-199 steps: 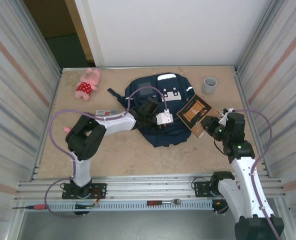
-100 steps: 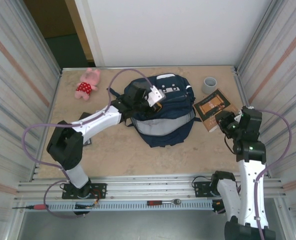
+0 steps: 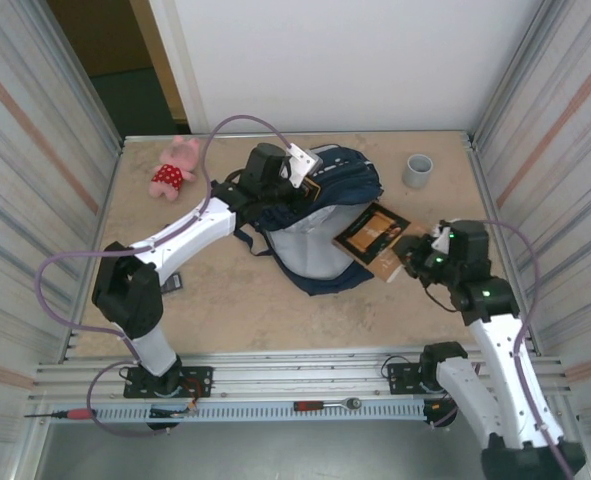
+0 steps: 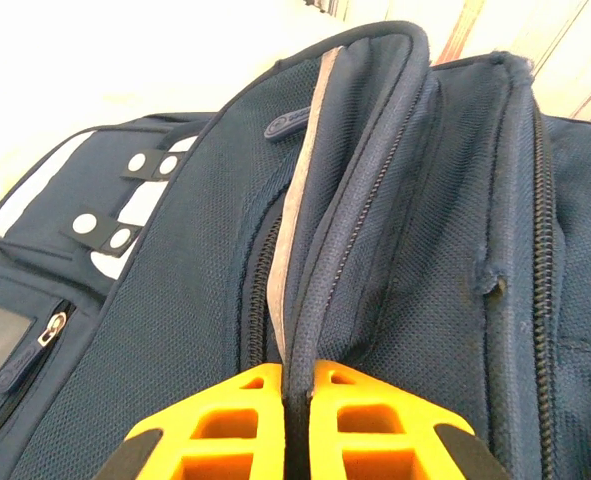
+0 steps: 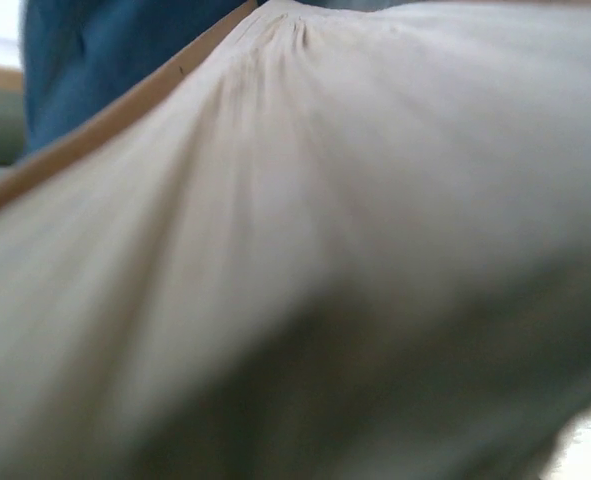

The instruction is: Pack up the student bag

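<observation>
Nothing legible.
Cover print on the book [image 3: 373,231] and an oval tag [image 4: 287,122] on the student bag [image 4: 175,330] blur beyond reading.

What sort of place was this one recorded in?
Probably a lab robot cell, not a home: a table boxed in by striped, curtain-like walls, with an aluminium mounting rail along its near edge and a ratchet lying by it.

You are getting the left gripper [image 4: 293,372] cut off: the bottom edge of the left wrist view is slicing through its orange fingers [image 4: 360,420], which are pinching a fold of the bag [image 4: 395,250]. At the right wrist the book [image 5: 375,250] is sitting so near that its pages are blurring. From above, the left arm [image 3: 265,182] is covering the bag's top, and the right gripper [image 3: 407,256] is hiding its fingertips at the book's corner.
</observation>
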You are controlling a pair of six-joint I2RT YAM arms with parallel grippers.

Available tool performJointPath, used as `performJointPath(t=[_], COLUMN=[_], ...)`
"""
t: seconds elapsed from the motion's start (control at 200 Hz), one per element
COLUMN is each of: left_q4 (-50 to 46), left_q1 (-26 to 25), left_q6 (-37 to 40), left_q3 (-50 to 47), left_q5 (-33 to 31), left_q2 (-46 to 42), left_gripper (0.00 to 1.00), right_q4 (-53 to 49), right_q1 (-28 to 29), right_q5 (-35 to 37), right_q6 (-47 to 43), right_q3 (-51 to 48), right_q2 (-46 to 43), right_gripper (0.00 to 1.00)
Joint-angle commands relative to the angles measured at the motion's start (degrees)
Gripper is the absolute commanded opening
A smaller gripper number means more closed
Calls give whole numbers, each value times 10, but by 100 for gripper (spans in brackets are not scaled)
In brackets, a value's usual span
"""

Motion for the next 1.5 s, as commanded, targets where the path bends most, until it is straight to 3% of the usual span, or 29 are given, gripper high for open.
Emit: performJointPath(t=[0.0, 0.125, 0.22, 0.451, 0.817, 1.178, 1.293, 1.378, 1.493], left_q4=[37, 40, 47, 66, 142, 146, 142, 130, 122], left_q1=[8, 13, 20, 31, 55, 66, 70, 72, 75], left_q6=[-42, -51, -64, -80, -134, -125, -123, -116, -103], left_q3=[34, 37, 36, 35, 25, 27, 25, 26, 20], left_q5=[27, 44, 62, 104, 194, 221, 212, 200, 191], left_q2=[-24, -25, -26, -25, -27, -28, -28, -29, -31], left_gripper=[0, 0, 0, 0, 0, 0, 0, 0, 0], right_q4=[190, 375, 457, 582, 765, 801, 761, 745, 684], right_q1=[75, 143, 167, 177, 203, 222, 221, 219, 217], right_q5=[78, 195, 254, 275, 305, 318, 310, 299, 277], right_q6=[90, 145, 155, 189, 231, 274, 287, 302, 306], right_q3=[-32, -117, -148, -159, -66, 49, 78, 78, 71], right_q2=[10, 22, 47, 161, 446, 659, 697, 706, 684], right_gripper=[0, 0, 0, 0, 0, 1, 10, 33, 53])
